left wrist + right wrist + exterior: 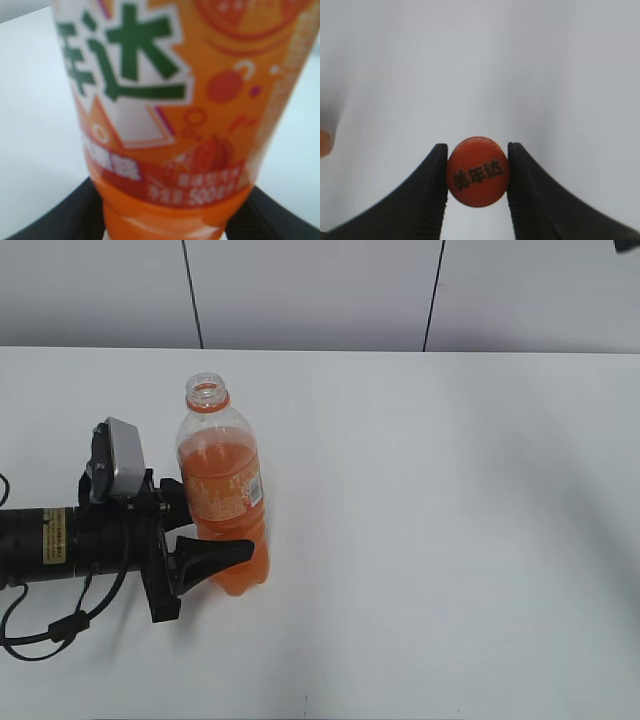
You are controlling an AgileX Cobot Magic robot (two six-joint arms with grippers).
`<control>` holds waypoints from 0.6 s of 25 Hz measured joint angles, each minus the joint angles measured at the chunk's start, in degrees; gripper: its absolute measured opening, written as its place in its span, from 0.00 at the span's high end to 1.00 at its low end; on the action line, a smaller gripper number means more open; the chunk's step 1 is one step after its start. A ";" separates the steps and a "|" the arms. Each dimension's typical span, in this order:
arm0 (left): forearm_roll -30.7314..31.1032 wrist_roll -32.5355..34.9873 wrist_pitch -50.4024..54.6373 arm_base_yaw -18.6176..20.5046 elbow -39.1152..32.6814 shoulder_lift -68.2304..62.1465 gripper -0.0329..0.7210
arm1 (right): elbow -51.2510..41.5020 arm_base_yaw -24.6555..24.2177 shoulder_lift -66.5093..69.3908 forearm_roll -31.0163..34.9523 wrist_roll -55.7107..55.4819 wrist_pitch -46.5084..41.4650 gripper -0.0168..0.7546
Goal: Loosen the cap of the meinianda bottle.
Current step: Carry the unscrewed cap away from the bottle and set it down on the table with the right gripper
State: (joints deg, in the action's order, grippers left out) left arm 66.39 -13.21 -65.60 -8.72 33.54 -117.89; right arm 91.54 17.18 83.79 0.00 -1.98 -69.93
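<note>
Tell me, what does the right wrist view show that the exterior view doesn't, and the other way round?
Only the right wrist view shows the cap, off the bottle and pinched between the right gripper fingers. Only the exterior view shows the whole meinianda bottle, upright with its mouth open, gripped at its lower body by the left gripper. Both show the white table.

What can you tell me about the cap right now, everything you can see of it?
The cap is off the bottle, whose mouth stands open. It is small, round, orange plastic, with dark characters printed on top. The right gripper pinches it by its sides between two black fingers, top facing the wrist camera, above the white table.
</note>
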 joint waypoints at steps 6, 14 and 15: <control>-0.01 0.00 0.00 0.00 0.00 0.00 0.43 | -15.72 -1.05 -2.54 0.00 -4.10 6.62 0.63; -0.01 0.00 -0.05 0.00 0.00 0.00 0.43 | -33.98 -1.06 -2.49 0.00 -11.33 23.51 0.63; -0.01 0.00 -0.05 0.00 0.00 0.00 0.43 | -35.49 -1.06 -2.49 0.00 -12.03 25.65 0.63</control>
State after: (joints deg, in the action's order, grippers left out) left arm 66.38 -13.21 -65.65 -8.72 33.54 -117.89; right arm 56.05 16.12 81.30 0.00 -14.01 -44.27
